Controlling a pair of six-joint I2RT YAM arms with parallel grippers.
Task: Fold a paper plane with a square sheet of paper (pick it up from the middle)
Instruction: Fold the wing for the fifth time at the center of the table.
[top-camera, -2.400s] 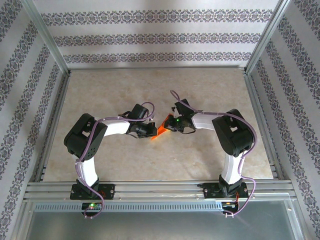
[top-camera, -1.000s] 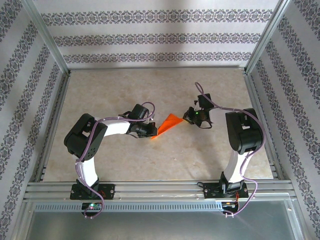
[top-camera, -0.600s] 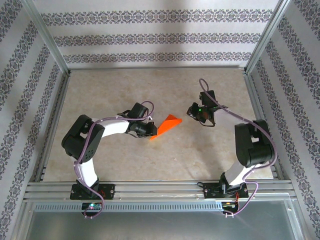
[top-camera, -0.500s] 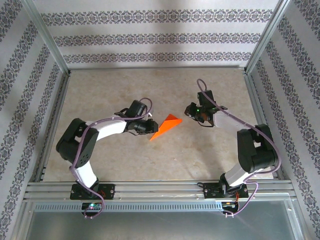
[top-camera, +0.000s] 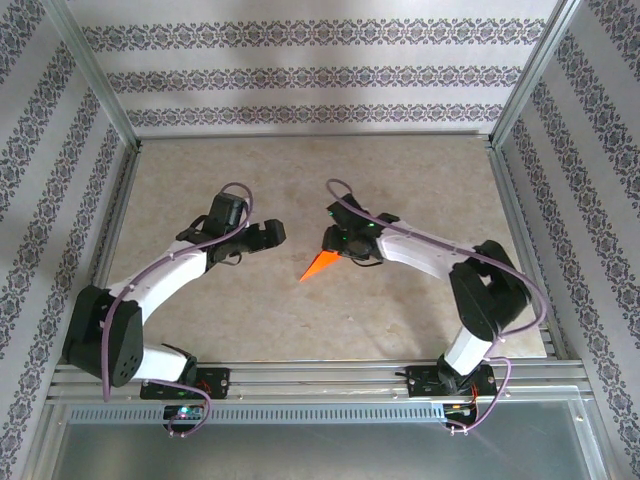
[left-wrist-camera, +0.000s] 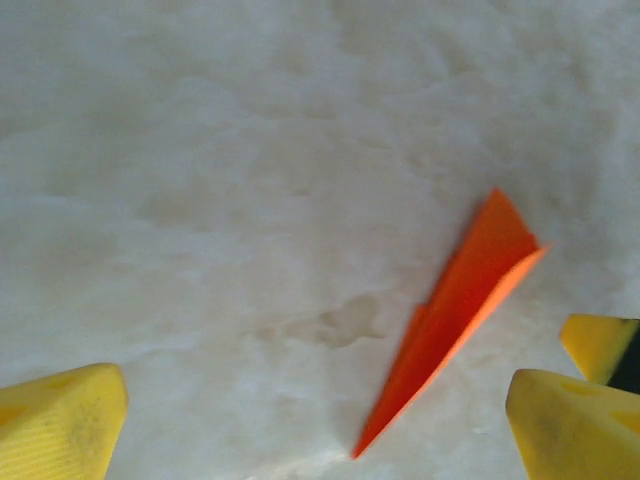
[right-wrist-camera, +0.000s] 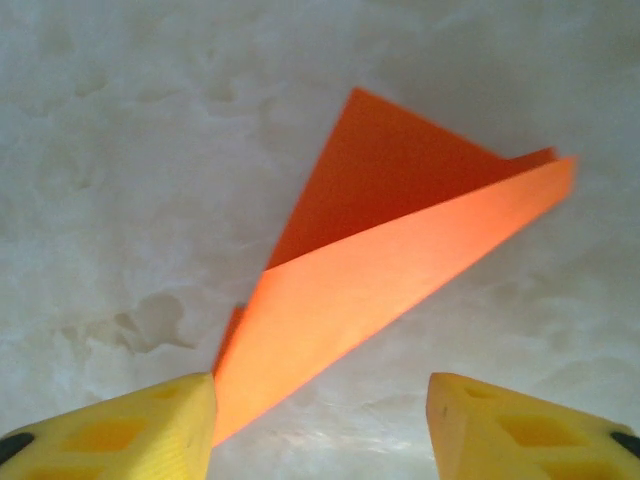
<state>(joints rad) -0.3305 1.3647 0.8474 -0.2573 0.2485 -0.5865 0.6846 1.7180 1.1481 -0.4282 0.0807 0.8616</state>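
The square sheet of paper lies folded into a narrow orange-red paper plane (top-camera: 316, 267) flat on the marble table, its point toward the near left. My right gripper (top-camera: 342, 252) hovers open over the plane's wide end; in the right wrist view the plane (right-wrist-camera: 400, 260) stretches from beside the left yellow finger (right-wrist-camera: 130, 430) up to the right, with the right gripper (right-wrist-camera: 320, 430) touching nothing. My left gripper (top-camera: 268, 236) stands open to the plane's left, apart from it. In the left wrist view the plane (left-wrist-camera: 455, 305) lies ahead of the wide-open left gripper (left-wrist-camera: 315, 430).
Beige marble tabletop (top-camera: 300, 170) ringed by aluminium rails (top-camera: 310, 380) and patterned walls. A faint dark stain (left-wrist-camera: 340, 320) marks the table beside the plane. A yellow fingertip of the right gripper (left-wrist-camera: 598, 345) shows at the left wrist view's right edge.
The left gripper let go of the plane, opened wide and drew back to the left. The right gripper swung left over the plane's wide end and opened. The plane now lies on the table.
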